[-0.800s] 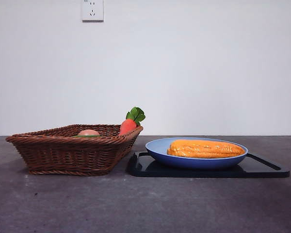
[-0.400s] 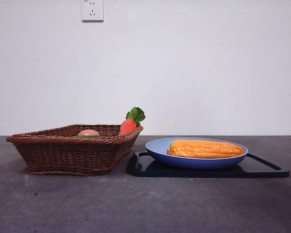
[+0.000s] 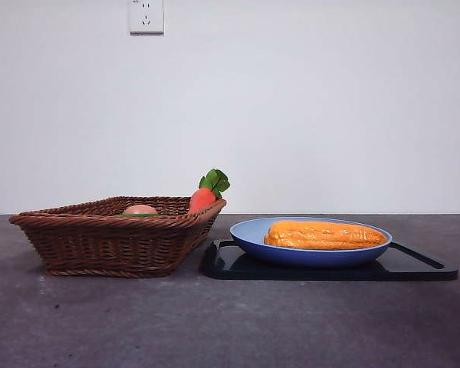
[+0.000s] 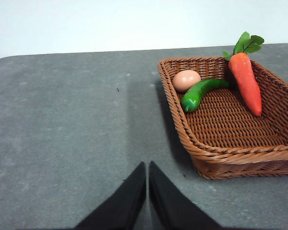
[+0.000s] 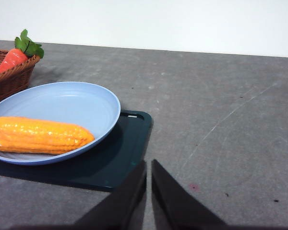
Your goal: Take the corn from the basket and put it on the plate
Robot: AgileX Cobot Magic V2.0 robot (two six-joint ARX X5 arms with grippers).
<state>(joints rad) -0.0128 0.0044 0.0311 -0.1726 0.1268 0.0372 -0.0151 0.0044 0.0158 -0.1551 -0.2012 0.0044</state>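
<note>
One corn (image 3: 325, 234) lies flat in the one blue plate (image 3: 249, 234), lower right of the front view, its long axis running left-right across the frame. One basket (image 3: 107, 245) sits lower left. The left gripper (image 4: 147, 179) and right gripper (image 5: 149, 177) have their jaws clenched, holding nothing.
</note>
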